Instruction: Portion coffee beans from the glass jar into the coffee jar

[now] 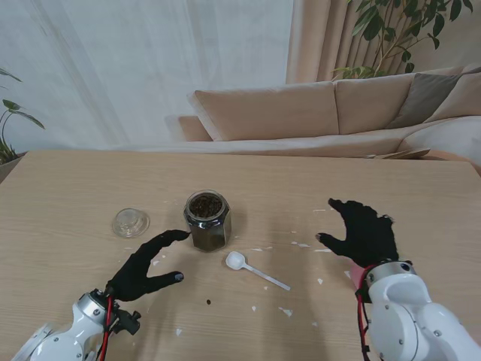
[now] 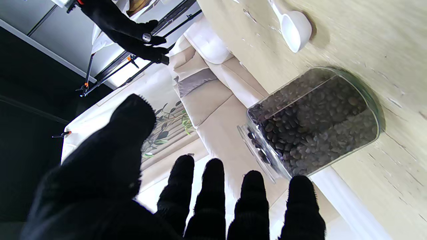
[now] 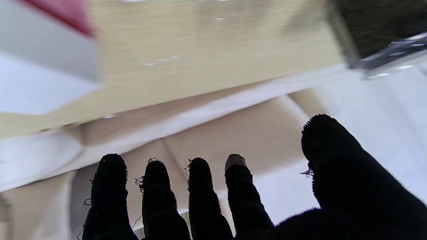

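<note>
**Beans untouched, both hands empty**

Stand view shows the jar [image 1: 207,219] at the middle of the surface [image 1: 68,188], lid off, dark beans filling it nearly to the rim. Its hexagonal glass body stands upright. At about 9 o'clock from it, near but apart, lies a small round clear glass piece [image 1: 131,222]; whether that is the lid or the receiving coffee jar I cannot tell. A white scoop [image 1: 254,270] lies at roughly 5 o'clock from the jar, bowl toward it, empty as far as I can see.

The left robot hand [image 1: 146,267] sits at 7 o'clock from the jar, fingers spread, holding nothing, fingertips close to the glass but not touching. The right robot hand [image 1: 362,231] is well apart at 3 o'clock, also splayed and empty.

I judge the portioning not yet begun: no scoop lifted, no beans moved. One loose bean [image 1: 209,302] and pale flecks dot the surface. Nothing blocks the scoop or jar.
</note>
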